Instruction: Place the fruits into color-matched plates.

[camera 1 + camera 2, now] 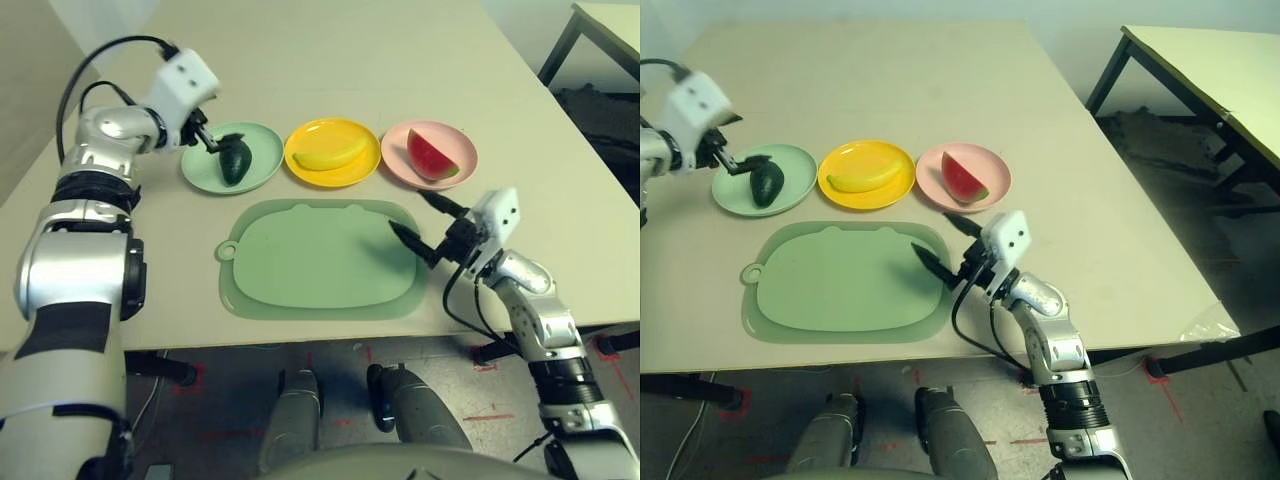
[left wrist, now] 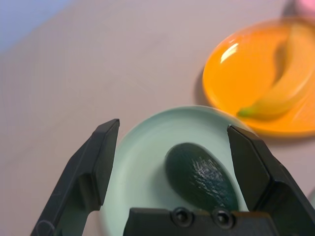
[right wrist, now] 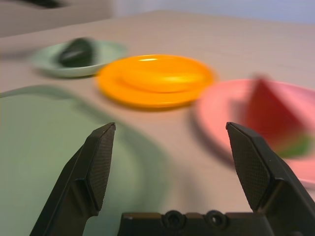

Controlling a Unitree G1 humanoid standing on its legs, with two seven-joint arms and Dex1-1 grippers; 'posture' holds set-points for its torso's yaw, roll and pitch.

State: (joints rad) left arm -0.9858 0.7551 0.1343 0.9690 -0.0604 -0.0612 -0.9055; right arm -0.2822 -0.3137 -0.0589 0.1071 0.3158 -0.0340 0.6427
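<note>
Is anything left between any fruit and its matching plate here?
Nothing visible is. The avocado lies in the mint green plate, the banana in the yellow plate, the watermelon wedge in the pink plate. The left hand is open at the avocado; the right hand is open over the green mat's edge.

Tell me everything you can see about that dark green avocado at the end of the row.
The dark green egg-shaped avocado has a bumpy, slightly glossy skin and looks whole. It lies on its side inside the pale mint green round plastic plate, the leftmost of three plates in a row, beside the yellow one. Only the plate touches it. The robot's left gripper hangs open at the avocado's left end, its black fingers not closed on the fruit.
</note>
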